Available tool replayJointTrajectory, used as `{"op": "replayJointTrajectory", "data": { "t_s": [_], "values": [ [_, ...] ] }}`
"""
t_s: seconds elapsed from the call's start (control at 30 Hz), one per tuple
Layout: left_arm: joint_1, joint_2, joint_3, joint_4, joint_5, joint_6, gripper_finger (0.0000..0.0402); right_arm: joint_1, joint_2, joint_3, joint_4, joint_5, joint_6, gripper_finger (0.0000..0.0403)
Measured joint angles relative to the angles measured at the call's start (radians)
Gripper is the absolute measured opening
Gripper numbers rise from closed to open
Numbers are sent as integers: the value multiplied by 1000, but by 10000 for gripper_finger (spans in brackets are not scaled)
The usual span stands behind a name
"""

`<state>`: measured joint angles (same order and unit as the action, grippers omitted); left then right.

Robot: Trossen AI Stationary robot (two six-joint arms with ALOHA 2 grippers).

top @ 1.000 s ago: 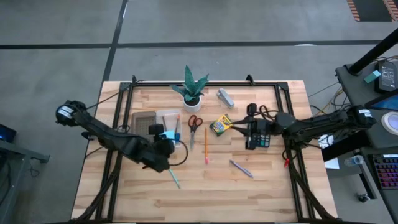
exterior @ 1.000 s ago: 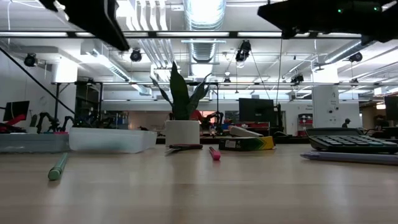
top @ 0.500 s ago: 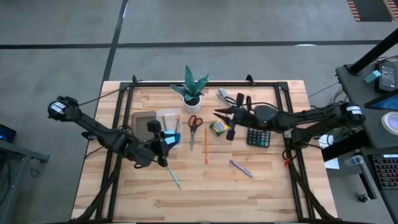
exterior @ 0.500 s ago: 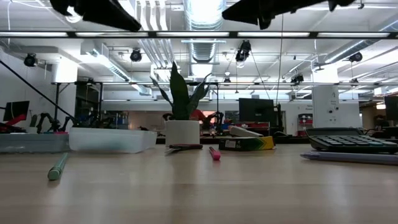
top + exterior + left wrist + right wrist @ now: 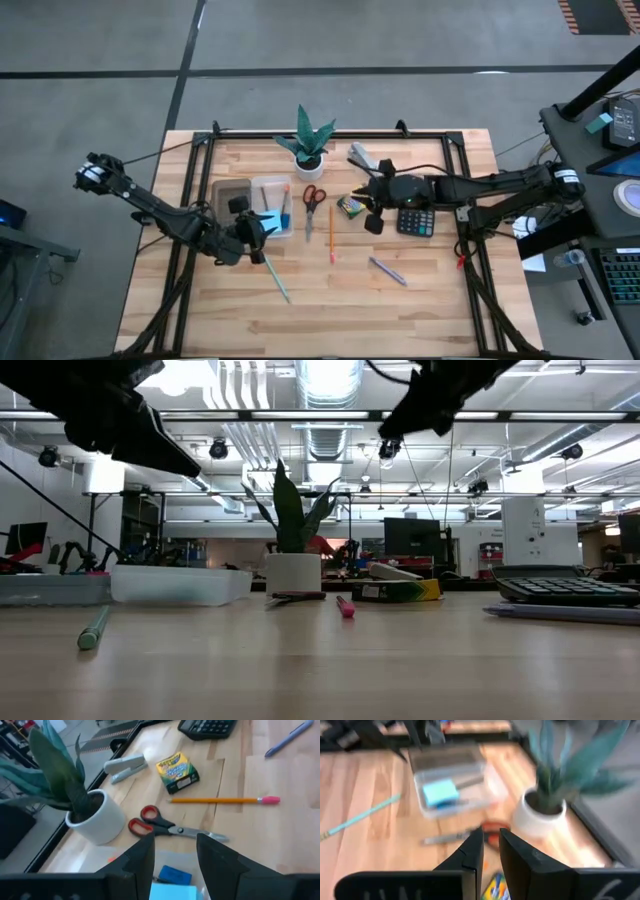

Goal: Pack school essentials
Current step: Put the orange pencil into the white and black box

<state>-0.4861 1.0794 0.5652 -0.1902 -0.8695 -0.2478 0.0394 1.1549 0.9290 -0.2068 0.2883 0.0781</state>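
Right gripper [image 5: 366, 196] hovers mid-frame above crayon box [image 5: 351, 206], jaws narrowly apart, empty. Advice: descend square, straddle box sides. Left gripper [image 5: 262, 226] over clear tray [image 5: 272, 186], jaws part-open, empty.

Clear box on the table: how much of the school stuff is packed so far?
Early on. The clear box holds a light-blue notepad and a blue eraser. The left gripper hovers at the box; the right gripper hovers by the crayon box, gripping nothing. Scissors, crayon box, orange pencil, green pencil and purple pen lie loose on the table.
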Motion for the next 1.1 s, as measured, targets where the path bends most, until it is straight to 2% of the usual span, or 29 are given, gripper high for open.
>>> {"op": "replayJointTrajectory", "data": {
  "t_s": [0.17,0.4,0.53,0.67,0.8,0.97,1.1],
  "values": [
    [1,-2,-5,141,-4,186,128,32,42,-1,-66,0,72,52],
    [44,-38,-5,540,-8,700,128,59,104,11,-76,0,119,52],
    [93,-96,-4,708,-8,898,128,66,139,56,-76,0,155,52],
    [148,-148,-9,713,-8,926,128,82,186,114,-84,-5,197,52],
    [181,-172,-35,705,-9,884,128,103,253,198,-152,-10,255,52],
    [183,-176,-96,703,-8,835,128,122,367,327,-305,-12,378,52],
    [185,-175,-116,710,-9,883,128,122,468,434,-479,-27,485,52]
  ]
}}
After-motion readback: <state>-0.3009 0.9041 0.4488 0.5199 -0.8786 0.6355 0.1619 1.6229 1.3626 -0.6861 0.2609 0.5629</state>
